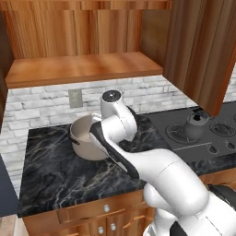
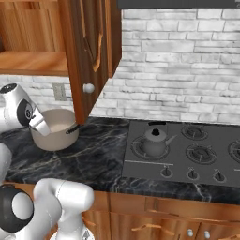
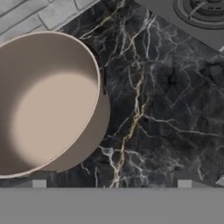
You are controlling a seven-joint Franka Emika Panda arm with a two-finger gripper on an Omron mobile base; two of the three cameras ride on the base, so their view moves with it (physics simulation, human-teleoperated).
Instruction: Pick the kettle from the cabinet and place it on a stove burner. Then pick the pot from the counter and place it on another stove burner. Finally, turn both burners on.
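Your first job is done: the kettle [image 2: 155, 141] already sits on a front burner [image 2: 137, 151] of the cooktop, so you are now on the pot step. The pot [image 2: 55, 128] stands on the black marble counter [image 2: 101, 154], near the brick wall and well to the left of the stove, below the open cabinet [image 1: 83, 68] whose door [image 2: 91, 56] hangs out over the counter's edge. Your arm is bent over that spot, with the hand hovering above the pot; in the hand view the pot's pale inside takes up the left side and its right-hand rim [image 3: 97, 78] runs down the middle, with bare counter to the right. The pincer is released, jaws spread wide, and grips nothing; only the finger tips [image 3: 184, 183] peek up at the bottom of the hand view. Your next move, as I judge it, is to lower so one finger goes inside the wall and one outside, then clench on the rim. Mind the dark side handle [image 2: 71, 130] and the cabinet door when you lift and carry it right toward a free burner [image 2: 200, 153]
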